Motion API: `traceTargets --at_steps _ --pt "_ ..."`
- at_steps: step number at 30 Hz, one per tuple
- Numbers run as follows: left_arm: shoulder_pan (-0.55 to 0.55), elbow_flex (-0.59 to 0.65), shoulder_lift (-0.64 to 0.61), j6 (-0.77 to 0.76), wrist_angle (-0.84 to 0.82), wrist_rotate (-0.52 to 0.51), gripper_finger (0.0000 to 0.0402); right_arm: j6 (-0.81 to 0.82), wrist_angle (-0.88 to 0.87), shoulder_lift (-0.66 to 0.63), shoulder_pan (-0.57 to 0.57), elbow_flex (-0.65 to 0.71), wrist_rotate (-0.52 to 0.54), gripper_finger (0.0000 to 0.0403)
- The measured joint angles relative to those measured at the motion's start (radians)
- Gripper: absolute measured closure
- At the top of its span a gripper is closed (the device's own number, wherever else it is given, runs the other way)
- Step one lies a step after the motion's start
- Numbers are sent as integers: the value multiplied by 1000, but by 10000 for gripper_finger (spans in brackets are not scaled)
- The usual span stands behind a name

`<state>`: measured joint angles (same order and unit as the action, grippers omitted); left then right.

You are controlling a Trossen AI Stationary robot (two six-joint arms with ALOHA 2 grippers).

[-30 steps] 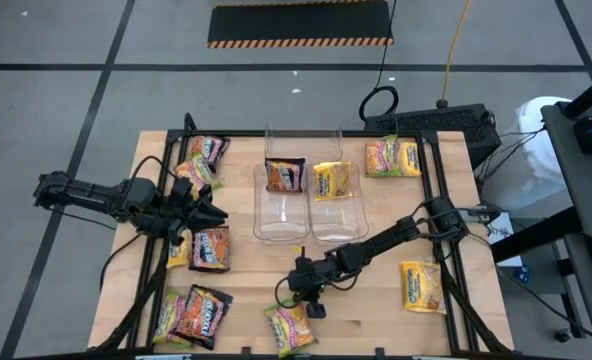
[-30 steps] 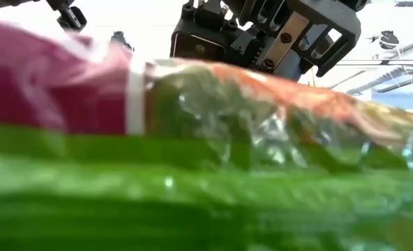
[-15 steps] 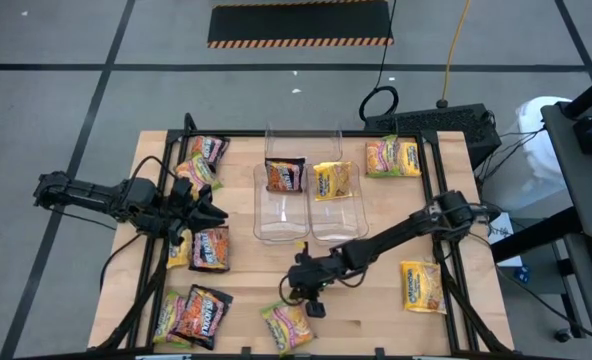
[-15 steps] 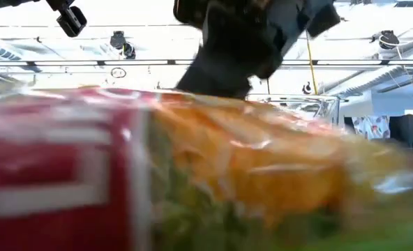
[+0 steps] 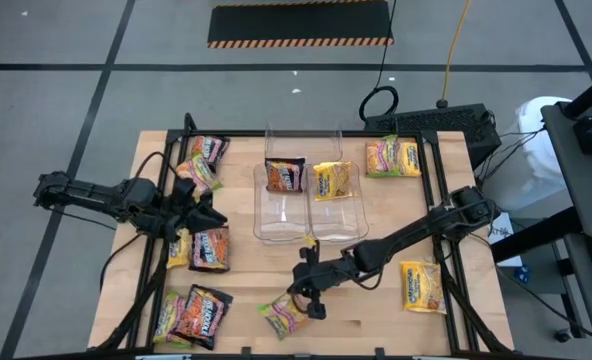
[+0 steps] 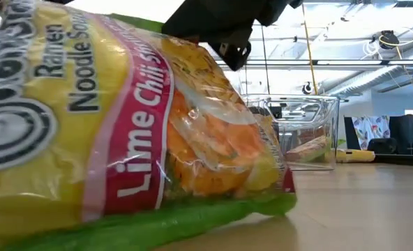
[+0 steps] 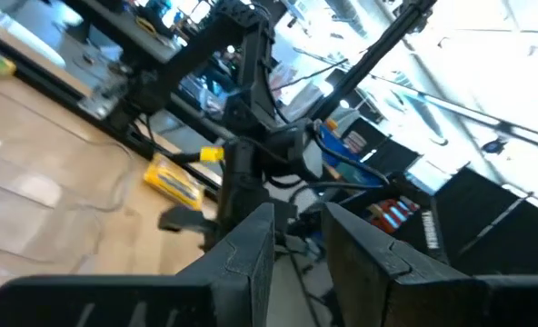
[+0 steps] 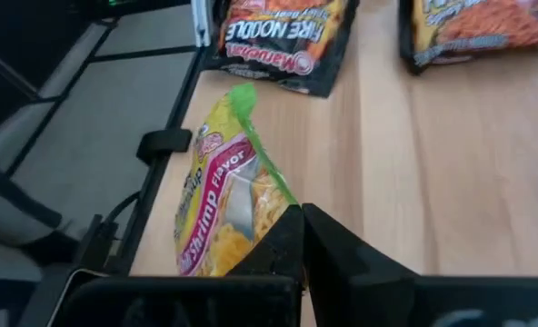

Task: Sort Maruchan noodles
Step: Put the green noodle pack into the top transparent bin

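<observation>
One lime packet [image 5: 284, 316] now lifted by right claw [image 5: 301, 303].

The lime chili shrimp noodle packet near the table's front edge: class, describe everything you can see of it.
The lime chili shrimp noodle packet is a glossy plastic pack, yellow with a pink band and green edges, noodles showing through a clear window. The right gripper is shut on one edge, tilting it up, its other end on the wooden table.

I see two clear bins [image 5: 309, 215] side by side at the middle of the wooden surface [image 5: 376, 320]. Beyond the surface's far edge, a black-and-yellow striped mat [image 5: 300, 23] lies on the floor. A yellow cable [image 5: 459, 45] runs right of that mat.
</observation>
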<state>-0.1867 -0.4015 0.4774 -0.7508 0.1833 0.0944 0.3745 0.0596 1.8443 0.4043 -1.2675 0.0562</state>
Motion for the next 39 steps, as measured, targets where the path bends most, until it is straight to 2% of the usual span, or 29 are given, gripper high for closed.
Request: traceTargets --at_steps 5,14,29,39 --pt "0 0 0 -56 0 44 300 -42 -34 -41 4 0 63 403" --pt "0 0 0 -60 -3 43 300 -125 -100 -163 4 0 202 403" --pt "-1 0 0 -57 -8 39 300 -243 -86 -297 2 0 417 403" --pt "0 0 0 -57 -8 37 300 -294 -88 -319 -40 0 449 403"
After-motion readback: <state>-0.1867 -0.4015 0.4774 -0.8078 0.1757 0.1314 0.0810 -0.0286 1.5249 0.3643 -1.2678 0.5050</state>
